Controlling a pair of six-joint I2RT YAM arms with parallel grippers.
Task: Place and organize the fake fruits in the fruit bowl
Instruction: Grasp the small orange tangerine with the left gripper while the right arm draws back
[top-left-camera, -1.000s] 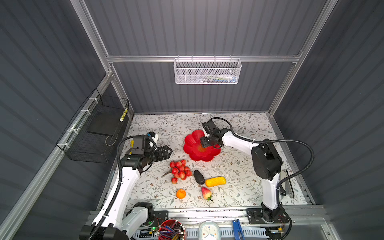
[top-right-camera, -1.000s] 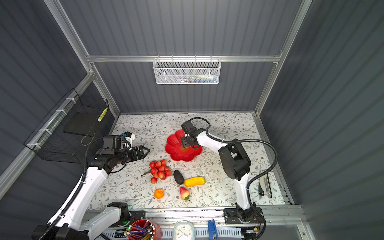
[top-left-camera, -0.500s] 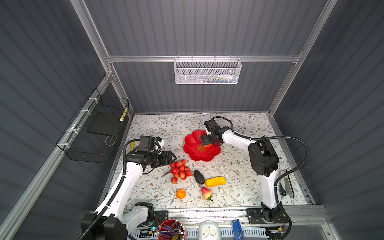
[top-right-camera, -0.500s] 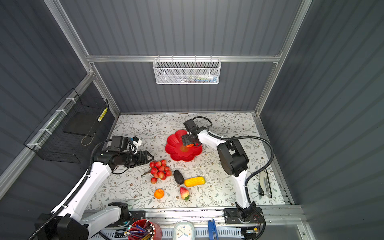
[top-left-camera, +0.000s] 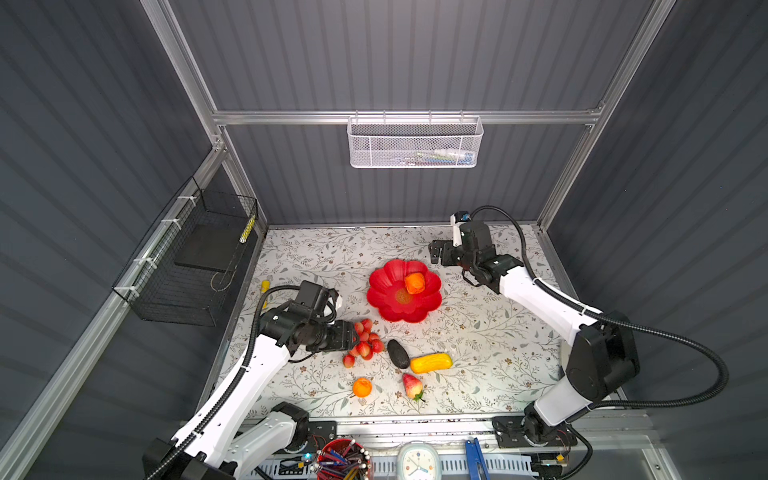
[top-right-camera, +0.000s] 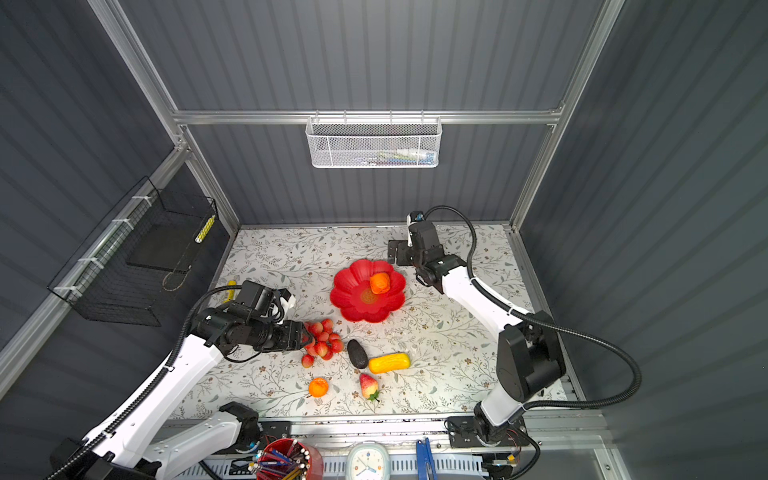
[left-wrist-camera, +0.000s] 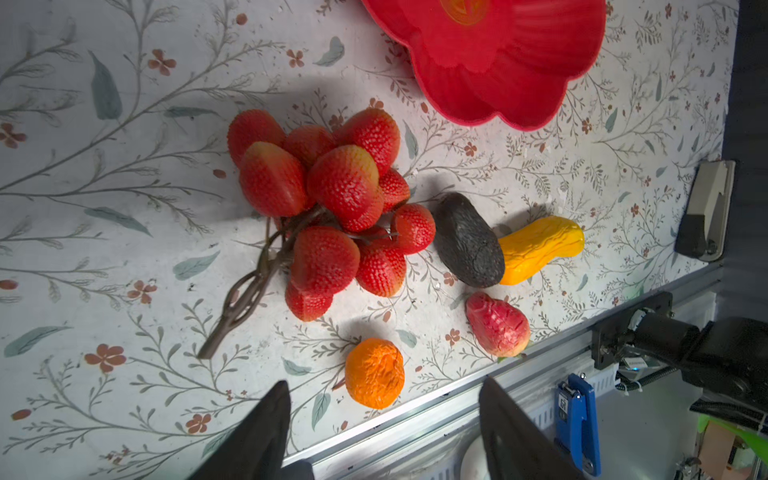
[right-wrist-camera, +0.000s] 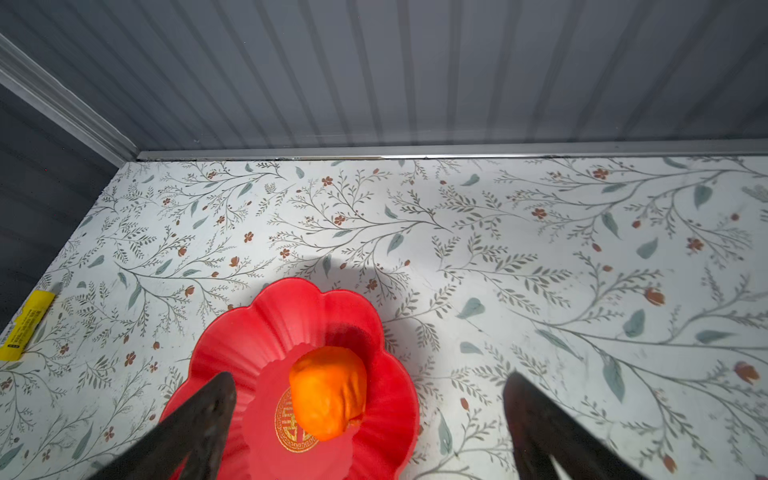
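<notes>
The red flower-shaped fruit bowl (top-left-camera: 386, 300) (top-right-camera: 353, 300) (right-wrist-camera: 232, 345) sits mid-table with the blocky orange fruit (top-left-camera: 414, 282) (top-right-camera: 379, 282) (right-wrist-camera: 328, 395) lying free inside it. My right gripper (top-left-camera: 434, 251) (right-wrist-camera: 370, 378) is open and empty, raised just behind the bowl's far right rim. On the table lie the red bunch (top-left-camera: 365, 343) (left-wrist-camera: 328, 208), dark avocado (top-left-camera: 398, 354) (left-wrist-camera: 467, 241), yellow oblong fruit (top-left-camera: 431, 363) (left-wrist-camera: 540, 247), small orange (top-left-camera: 362, 387) (left-wrist-camera: 375, 373) and strawberry (top-left-camera: 412, 385) (left-wrist-camera: 497, 324). My left gripper (top-left-camera: 351, 336) (left-wrist-camera: 383, 384) is open and empty at the bunch's left side.
A thin yellow marker tube (top-left-camera: 265, 286) (right-wrist-camera: 25, 324) lies at the table's left edge. A black wire basket (top-left-camera: 187, 266) hangs on the left wall, a white mesh basket (top-left-camera: 415, 141) on the back wall. A red pen cup (top-left-camera: 343, 457) and clock (top-left-camera: 417, 461) stand below the front rail.
My right gripper opened, left the blocky orange fruit in the bowl and drew back toward the rear right. My left arm moved right to the red bunch, its jaws narrowing a little.
</notes>
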